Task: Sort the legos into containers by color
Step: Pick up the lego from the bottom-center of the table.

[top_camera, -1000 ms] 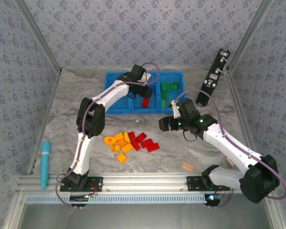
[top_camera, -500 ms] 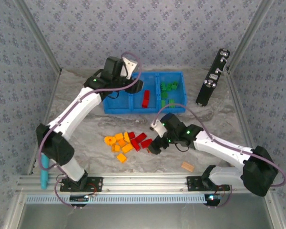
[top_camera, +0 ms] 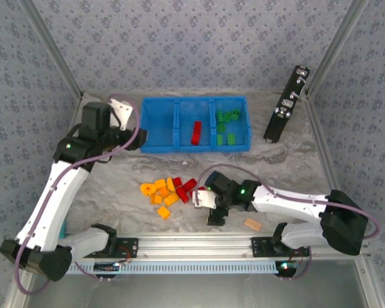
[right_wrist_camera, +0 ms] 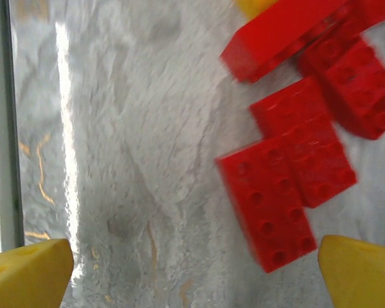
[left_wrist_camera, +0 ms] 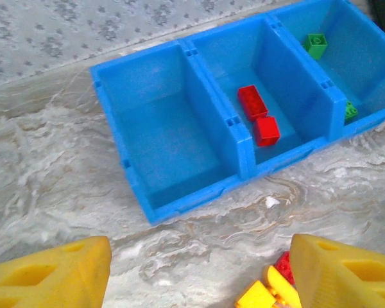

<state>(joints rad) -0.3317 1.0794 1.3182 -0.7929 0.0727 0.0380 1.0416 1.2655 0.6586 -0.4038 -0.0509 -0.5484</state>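
Observation:
The blue tray of containers (top_camera: pixel 179 149) stands at the back. Its middle compartment holds red legos (top_camera: pixel 196 132), its right one green legos (top_camera: pixel 228 125), and its left one is bare. In the left wrist view the tray's front wall (left_wrist_camera: pixel 179 192), the red bricks (left_wrist_camera: pixel 256 115) and a green brick (left_wrist_camera: pixel 316 45) show. My left gripper (top_camera: pixel 133 136) hangs open, just left of the tray, nothing between its fingers (left_wrist_camera: pixel 51 276). Orange-yellow legos (top_camera: pixel 159 192) and red legos (top_camera: pixel 187 188) lie in a loose pile. My right gripper (top_camera: pixel 208 208) is open low beside the red bricks (right_wrist_camera: pixel 269 205).
A black oblong device (top_camera: pixel 286 104) stands right of the tray. A tan block (top_camera: pixel 252 224) lies near the front rail (top_camera: pixel 192 244), just right of my right gripper. Patterned walls close in the marbled table on three sides.
My left arm has swung back left from over the tray, its jaws opening; red bricks lie in the middle compartment. My right arm has dropped toward the red pile and opened wider.

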